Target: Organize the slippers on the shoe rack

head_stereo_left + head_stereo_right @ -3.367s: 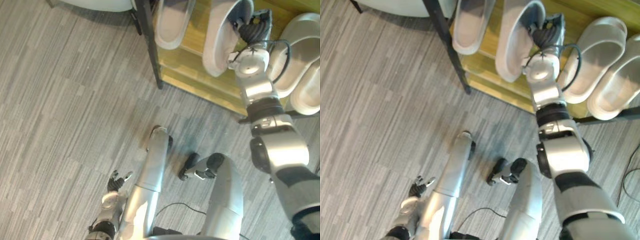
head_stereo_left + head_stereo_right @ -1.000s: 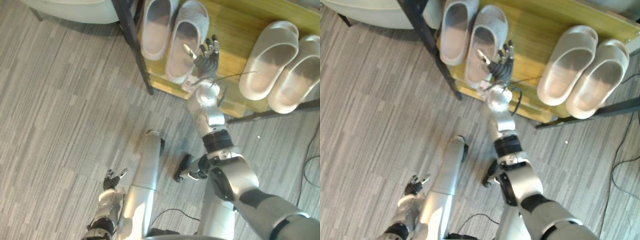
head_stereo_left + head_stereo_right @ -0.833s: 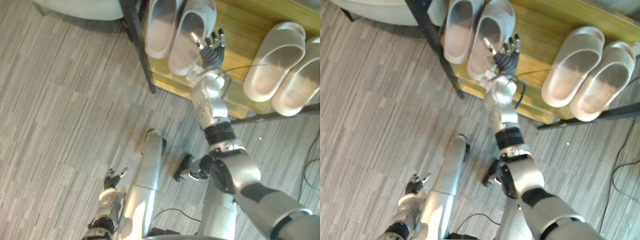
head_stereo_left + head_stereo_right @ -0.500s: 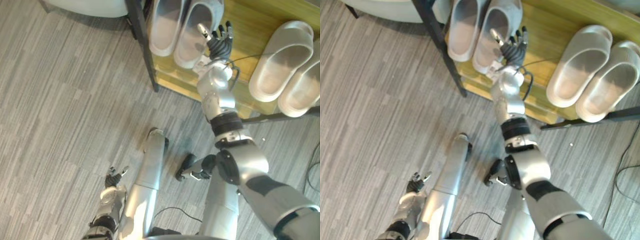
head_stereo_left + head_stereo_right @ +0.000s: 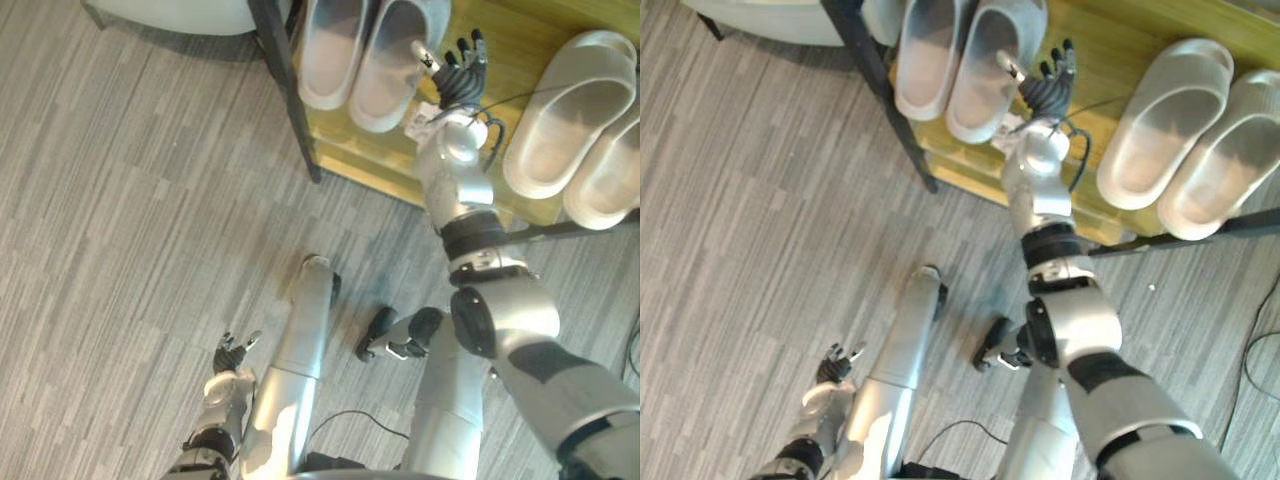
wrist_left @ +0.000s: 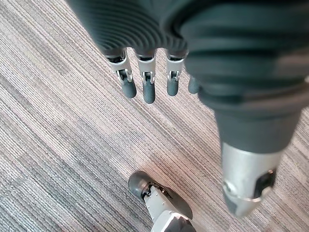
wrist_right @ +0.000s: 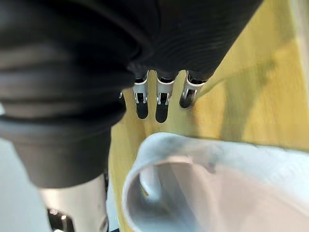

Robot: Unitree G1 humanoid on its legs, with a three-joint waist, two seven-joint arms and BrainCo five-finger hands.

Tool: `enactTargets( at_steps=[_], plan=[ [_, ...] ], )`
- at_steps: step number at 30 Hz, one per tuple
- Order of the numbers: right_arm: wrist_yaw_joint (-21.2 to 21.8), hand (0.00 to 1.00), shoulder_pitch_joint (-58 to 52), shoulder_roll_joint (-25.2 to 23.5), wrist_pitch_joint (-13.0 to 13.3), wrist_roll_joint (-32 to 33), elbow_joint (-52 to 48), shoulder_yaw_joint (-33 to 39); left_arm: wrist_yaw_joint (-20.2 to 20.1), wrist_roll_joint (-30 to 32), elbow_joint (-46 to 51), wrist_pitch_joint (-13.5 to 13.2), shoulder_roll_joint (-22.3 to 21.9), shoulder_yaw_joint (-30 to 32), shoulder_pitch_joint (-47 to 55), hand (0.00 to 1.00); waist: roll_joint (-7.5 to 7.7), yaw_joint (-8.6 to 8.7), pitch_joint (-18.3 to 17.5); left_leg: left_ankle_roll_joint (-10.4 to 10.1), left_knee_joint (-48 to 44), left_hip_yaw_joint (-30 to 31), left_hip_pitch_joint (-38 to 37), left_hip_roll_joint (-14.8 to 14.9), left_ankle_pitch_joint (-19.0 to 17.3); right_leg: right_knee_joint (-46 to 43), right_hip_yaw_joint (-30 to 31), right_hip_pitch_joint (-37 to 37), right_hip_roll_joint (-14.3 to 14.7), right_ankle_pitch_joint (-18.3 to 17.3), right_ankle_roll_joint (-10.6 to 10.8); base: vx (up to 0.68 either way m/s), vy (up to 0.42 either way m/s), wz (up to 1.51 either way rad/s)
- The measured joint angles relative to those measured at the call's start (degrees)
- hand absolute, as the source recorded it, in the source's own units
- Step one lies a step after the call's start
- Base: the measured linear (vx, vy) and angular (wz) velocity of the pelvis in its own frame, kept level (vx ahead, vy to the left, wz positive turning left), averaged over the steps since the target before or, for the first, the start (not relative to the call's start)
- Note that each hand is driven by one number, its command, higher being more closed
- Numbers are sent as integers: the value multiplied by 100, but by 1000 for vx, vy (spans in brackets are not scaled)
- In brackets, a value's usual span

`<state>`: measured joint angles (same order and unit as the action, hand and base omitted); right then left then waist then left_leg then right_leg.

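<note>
Four slippers now sit paired on the shoe rack (image 5: 520, 25): the grey slipper (image 5: 395, 65) that my right robot hand (image 5: 458, 85) carried seconds ago lies flat beside its mate (image 5: 335, 50) at 12 o'clock, the other pair (image 5: 555, 110) at 2 o'clock. That hand has let go, fingers spread. The left robot hand (image 5: 228, 355) hangs slack-fingered at 7 o'clock. I judge the tidying nearly done. No brand or label is legible.

Pale grey on the left pair of slippers (image 5: 362, 55), off-white on the right pair of slippers (image 5: 565, 115). Honey-yellow wood grain across the shelf (image 5: 512, 30), black on the frame (image 5: 286, 92). Grey floor (image 5: 130, 200) streaked in fine light and dark lines. Silver with dark tips and ribbed black covers on the right robot hand (image 5: 456, 80) and left robot hand (image 5: 231, 354).
</note>
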<state>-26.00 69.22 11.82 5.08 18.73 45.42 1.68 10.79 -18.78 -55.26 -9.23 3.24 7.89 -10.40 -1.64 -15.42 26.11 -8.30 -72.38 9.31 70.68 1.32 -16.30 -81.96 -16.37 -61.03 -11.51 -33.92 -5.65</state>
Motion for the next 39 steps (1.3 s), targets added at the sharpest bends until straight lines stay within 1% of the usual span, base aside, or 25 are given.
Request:
enactTargets(
  at_steps=[3,4,6,7,8,9,10,13,15,18,19,20,21,23,24,25,28,29,31,33,35,37,39],
  plan=[
    [7,0,-422,-26,-65,-362,-459,-93,-45,2,13,-1,-3,-1,6,0,6,38,-3,20,147,-63,-412,106,-39,196,30,383,70,15,28,-32,14,-13],
    [9,0,-564,-34,-72,-543,-643,-151,-115,2,18,1,-4,-3,16,0,7,61,-4,24,290,-103,-604,148,-35,340,25,547,73,51,89,-15,32,-23],
    [20,0,-847,-68,-102,-791,-1019,-242,-131,3,68,3,-18,-1,92,0,17,104,-9,55,635,-209,-1012,276,13,707,-16,908,73,153,199,12,53,-30],
    [32,0,-1059,-85,-118,-907,-1286,-257,-151,4,83,-3,-25,5,135,0,24,125,-13,75,825,-266,-1249,338,40,925,-51,1122,73,239,212,52,66,-25],
    [42,0,-1308,-113,-115,-1010,-1575,-284,-138,2,118,-12,-11,23,218,0,33,187,-17,83,1049,-292,-1496,368,76,1171,-91,1355,83,313,201,78,73,-17],
    [62,0,-1613,-152,-115,-1139,-1852,-324,-141,5,127,-14,25,20,313,0,55,247,-27,94,1312,-346,-1787,409,125,1450,-115,1636,108,413,178,79,53,-12],
    [73,0,-1894,-216,-114,-1224,-2085,-364,-136,8,116,-12,61,18,385,0,88,271,-45,103,1560,-430,-2052,439,165,1684,-110,1855,122,498,152,100,40,-14],
    [200,0,-2916,-362,-106,-1459,-2793,-546,-156,84,120,1,115,19,750,0,164,376,-126,155,2368,-649,-2931,532,292,2538,-73,2630,261,784,182,135,34,-19],
    [367,0,-3791,-499,-104,-1657,-3130,-674,-181,184,108,21,181,20,1066,0,312,466,-420,192,2960,-778,-3416,557,412,3146,-72,3070,333,960,249,172,45,-8],
    [674,0,-4761,-525,-95,-1723,-3423,-891,-225,321,100,90,249,13,1407,0,440,561,-768,227,3777,-982,-4140,607,603,4032,-51,3742,451,1253,321,218,63,-12],
    [820,0,-5183,-522,-86,-1891,-3559,-903,-234,410,71,105,287,0,1521,0,511,590,-944,228,4183,-1120,-4452,585,723,4383,0,3978,457,1372,361,276,94,-14],
    [924,0,-5466,-503,-41,-1912,-3573,-895,-238,445,43,111,307,-10,1613,0,539,634,-1057,255,4519,-1195,-4719,546,823,4668,33,4194,459,1466,409,226,81,-12],
    [1025,0,-5715,-477,-32,-2007,-3563,-851,-260,518,-6,114,335,-53,1681,0,537,676,-1172,256,4814,-1229,-4942,501,926,4943,50,4375,458,1575,450,222,91,-9],
    [1268,0,-6257,-298,-6,-2111,-3388,-731,-357,555,-115,116,398,-235,1818,0,456,799,-1476,311,5555,-1330,-5428,390,1178,5600,83,4762,469,1835,555,225,104,-6],
    [1357,0,-6378,-213,9,-2112,-3221,-658,-395,631,-170,118,424,-341,1830,0,402,855,-1546,333,5793,-1349,-5597,357,1261,5845,93,4922,477,1945,593,200,123,-7],
    [1447,0,-6511,-102,10,-2113,-2965,-567,-460,655,-234,121,450,-461,1842,0,305,937,-1619,378,6089,-1376,-5805,310,1365,6163,120,5118,502,2093,650,153,132,-12],
    [1647,0,-6858,39,1,-2233,-2392,-371,-554,761,-263,116,438,-647,1828,0,128,1016,-1730,454,6725,-1512,-6246,237,1577,6897,206,5541,565,2453,758,120,118,-19],
    [1707,0,-7008,68,-12,-2350,-2189,-335,-614,812,-263,117,444,-687,1824,0,87,1084,-1759,493,6866,-1523,-6376,192,1626,7139,226,5712,569,2572,787,115,116,-13],
    [1835,0,-7197,25,-45,-2569,-1940,-300,-636,956,-267,121,463,-729,1825,0,67,1206,-1778,501,6970,-1536,-6534,140,1633,7414,259,5924,566,2688,853,65,85,-6],
    [1871,0,-7327,-26,-57,-2901,-1564,-242,-653,1068,-264,123,484,-748,1817,0,54,1233,-1806,501,7065,-1549,-6692,91,1633,7641,319,6081,565,2793,887,11,69,-9],
    [1866,0,-7374,-41,-69,-3162,-1043,-166,-655,1158,-263,125,489,-788,1807,0,23,1235,-1897,562,7173,-1556,-6731,55,1675,7775,341,6121,561,2867,916,-9,52,-6],
    [1857,0,-7371,-53,-120,-3289,-552,-113,-648,1223,-265,127,483,-842,1794,0,-9,1246,-1917,590,7270,-1570,-6797,29,1729,7828,378,6132,553,2893,918,-33,42,-5],
    [1844,0,-7379,-56,-165,-3439,-31,7,-645,1329,-265,129,484,-966,1794,0,-75,1246,-1958,620,7431,-1568,-6898,5,1802,7834,394,6151,544,2904,924,-32,27,-2]
  ],
)
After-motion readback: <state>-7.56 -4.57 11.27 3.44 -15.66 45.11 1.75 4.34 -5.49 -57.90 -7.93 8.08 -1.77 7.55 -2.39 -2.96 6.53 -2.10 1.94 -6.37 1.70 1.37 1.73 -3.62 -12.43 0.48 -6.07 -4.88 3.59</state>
